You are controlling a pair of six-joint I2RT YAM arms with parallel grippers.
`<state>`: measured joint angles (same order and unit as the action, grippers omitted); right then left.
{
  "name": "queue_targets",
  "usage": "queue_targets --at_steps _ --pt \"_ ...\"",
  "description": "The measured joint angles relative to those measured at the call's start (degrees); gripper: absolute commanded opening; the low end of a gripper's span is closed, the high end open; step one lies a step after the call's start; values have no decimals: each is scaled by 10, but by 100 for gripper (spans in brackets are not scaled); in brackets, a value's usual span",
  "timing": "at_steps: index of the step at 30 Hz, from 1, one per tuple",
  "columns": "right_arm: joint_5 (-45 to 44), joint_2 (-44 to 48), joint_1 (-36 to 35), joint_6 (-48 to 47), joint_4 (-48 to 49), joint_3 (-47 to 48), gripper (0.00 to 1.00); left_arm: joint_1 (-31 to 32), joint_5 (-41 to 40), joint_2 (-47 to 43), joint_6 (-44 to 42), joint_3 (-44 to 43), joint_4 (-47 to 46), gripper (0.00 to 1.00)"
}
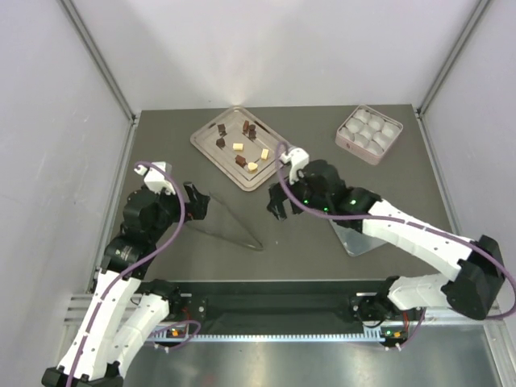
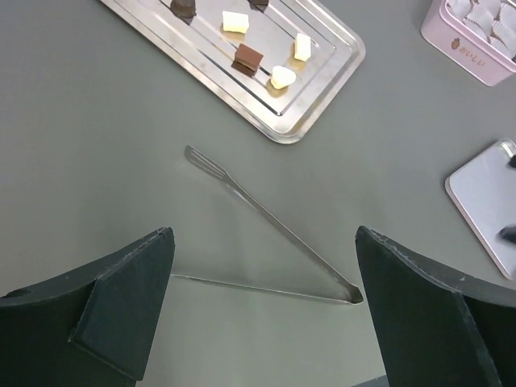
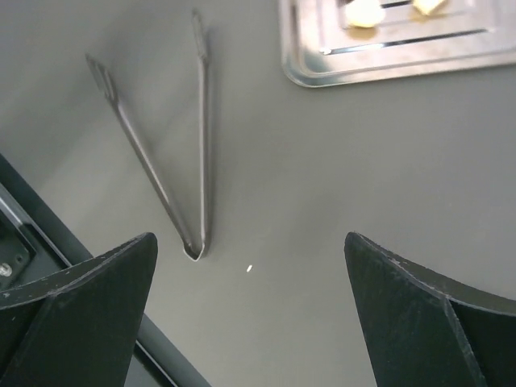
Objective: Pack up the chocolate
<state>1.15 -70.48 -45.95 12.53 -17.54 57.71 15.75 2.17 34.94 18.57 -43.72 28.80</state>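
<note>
The chocolate lies on a silver tray (image 1: 201,135) at the back middle: small dark brown pieces (image 1: 240,160) and pale cream pieces (image 1: 238,146). The left wrist view shows a dark piece (image 2: 247,59) and cream pieces (image 2: 235,22) on the tray (image 2: 326,89). Metal tongs (image 1: 234,221) lie open on the table between the arms. My left gripper (image 1: 194,200) is open and empty high above the table, by the tongs' left ends. My right gripper (image 1: 278,205) is open and empty, right of the tongs (image 3: 203,145) and near the tray's front corner (image 3: 387,71).
A pink box (image 1: 369,134) with white round cups stands at the back right, also in the left wrist view (image 2: 468,42). A flat silver lid (image 1: 355,239) lies under the right arm, seen in the left wrist view (image 2: 486,193). Grey walls close in the table.
</note>
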Motion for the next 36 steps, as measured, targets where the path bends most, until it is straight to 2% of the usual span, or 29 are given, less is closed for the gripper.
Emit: queue_targets --at_steps 4,8,17,26,33,36 --pt "-30 -60 -53 -24 -1 32 95 0 -11 1 2 0 2 99" --pt "-25 -133 -63 -30 -10 66 78 0 -34 4 3 0 12 99" --pt "-11 -264 -111 -8 -27 127 65 0 -64 -2 6 0 22 99" --pt "-12 -368 -145 62 -43 181 58 0 -87 -18 10 0 26 99" --pt "-32 -408 -146 102 -62 199 54 0 -94 -23 10 0 26 99" --pt "-40 -416 -143 108 -67 211 39 0 -96 -23 10 0 26 99"
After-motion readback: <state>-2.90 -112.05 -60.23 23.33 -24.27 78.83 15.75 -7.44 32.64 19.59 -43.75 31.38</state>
